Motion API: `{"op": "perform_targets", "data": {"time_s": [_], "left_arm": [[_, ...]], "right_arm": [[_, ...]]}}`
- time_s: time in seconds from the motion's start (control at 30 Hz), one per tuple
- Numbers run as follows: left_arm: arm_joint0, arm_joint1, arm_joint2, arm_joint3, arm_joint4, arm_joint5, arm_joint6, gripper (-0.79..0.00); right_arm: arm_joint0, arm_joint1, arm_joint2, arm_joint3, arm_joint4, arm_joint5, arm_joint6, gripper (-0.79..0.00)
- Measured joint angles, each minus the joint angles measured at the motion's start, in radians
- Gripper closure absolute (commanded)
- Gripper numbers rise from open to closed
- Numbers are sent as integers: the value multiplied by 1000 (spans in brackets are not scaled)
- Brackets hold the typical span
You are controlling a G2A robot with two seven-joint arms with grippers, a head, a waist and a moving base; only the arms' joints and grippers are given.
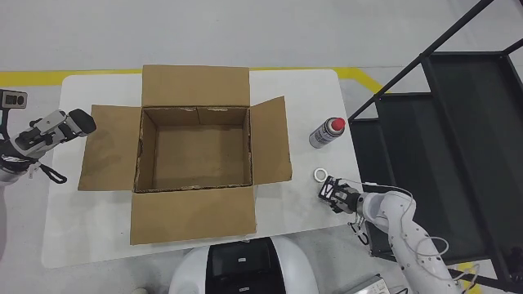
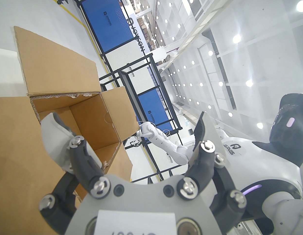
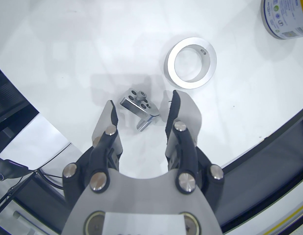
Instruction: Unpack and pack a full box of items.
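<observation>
- Straddling a small metal block [image 3: 139, 107], the right gripper [image 3: 144, 103] is spread wide, with one finger on each side of the piece. Whether either finger touches it cannot be told.
- The block lies flat on the white table [image 3: 80, 37], holes facing up.
- Just beyond that gripper's fingertips a metal ring [image 3: 192, 62] lies flat, apart from the block.
- Farther out past the ring stands a spray can [image 3: 286, 13], red-capped in the top view.
- The left gripper [image 2: 127, 121] is released too, grasping nothing.
- Directly ahead of its fingers sits the cardboard box [image 2: 68, 79], all four flaps folded outward, the nearest flap just beside one fingertip.
- In the top view, the box is between both grippers.
</observation>
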Motion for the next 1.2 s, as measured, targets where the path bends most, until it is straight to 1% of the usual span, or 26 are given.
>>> {"op": "perform_targets", "data": {"time_s": [0.23,0.43,0.53,0.7,0.8,0.9,1.03,1.2], "left_arm": [[0,0,0,0,0,0,0,-785],[0,0,0,0,0,0,0,-785],[0,0,0,0,0,0,0,-785],[0,0,0,0,0,0,0,-785],[0,0,0,0,0,0,0,-785],[0,0,0,0,0,0,0,-785],[0,0,0,0,0,0,0,-785],[0,0,0,0,0,0,0,-785]], "right_arm": [[-34,11,18,-23,-10,17,-43,0],[-87,24,52,-97,-9,-6,-112,0],[-115,31,77,-140,9,-32,-148,0],[-148,43,128,-206,83,-109,-223,0],[-182,50,170,-286,130,-148,-278,0],[-213,54,203,-377,167,-161,-319,0],[-213,56,207,-468,207,-135,-303,0],[-150,54,148,-545,280,-102,-226,0]]}}
